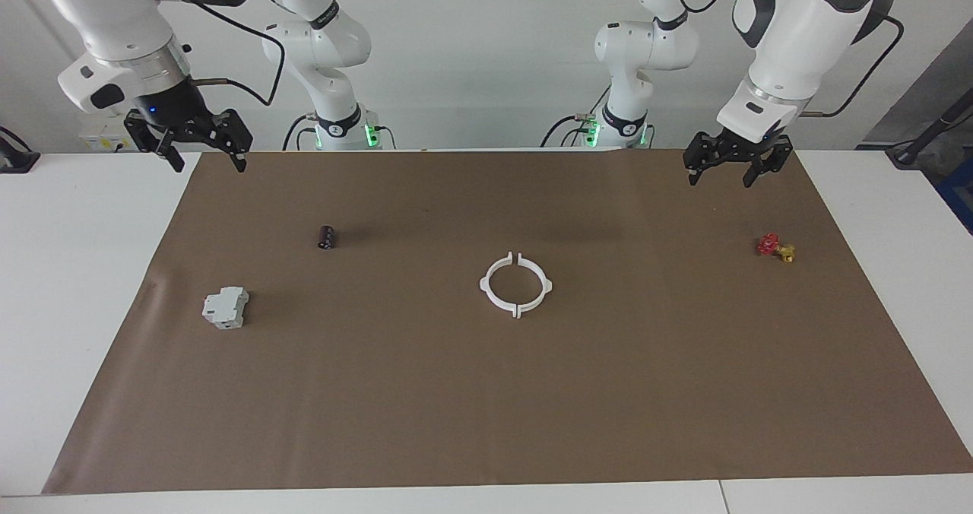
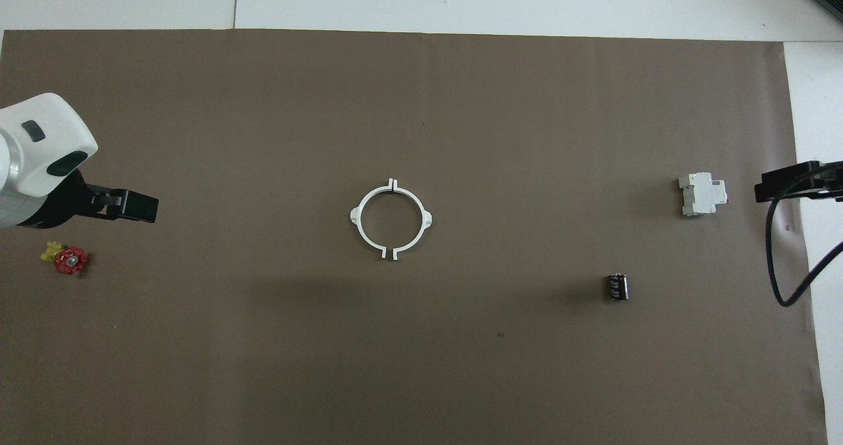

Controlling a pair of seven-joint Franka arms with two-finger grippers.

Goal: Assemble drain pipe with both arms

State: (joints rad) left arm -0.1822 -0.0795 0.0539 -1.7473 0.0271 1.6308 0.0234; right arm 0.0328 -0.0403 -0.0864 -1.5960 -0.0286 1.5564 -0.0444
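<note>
The drain pipe lies flat in the middle of the brown mat as two thin white half-rings, one toward the left arm's end (image 1: 546, 284) (image 2: 354, 215) and one toward the right arm's end (image 1: 483, 286) (image 2: 429, 218). Together they form a ring, with a small gap showing where their end tabs meet. My left gripper (image 1: 720, 181) (image 2: 135, 207) hangs open and empty over the mat's corner beside the valve piece. Over the mat's other robot-side corner my right gripper (image 1: 210, 166) (image 2: 790, 185) is raised, open and empty. Both are well away from the ring.
A red-and-yellow valve piece (image 1: 775, 247) (image 2: 66, 259) lies at the left arm's end. Toward the right arm's end sit a grey boxy block (image 1: 226, 307) (image 2: 703, 194) and a small black cylinder (image 1: 327, 236) (image 2: 617, 286). The brown mat (image 1: 486, 407) covers most of the white table.
</note>
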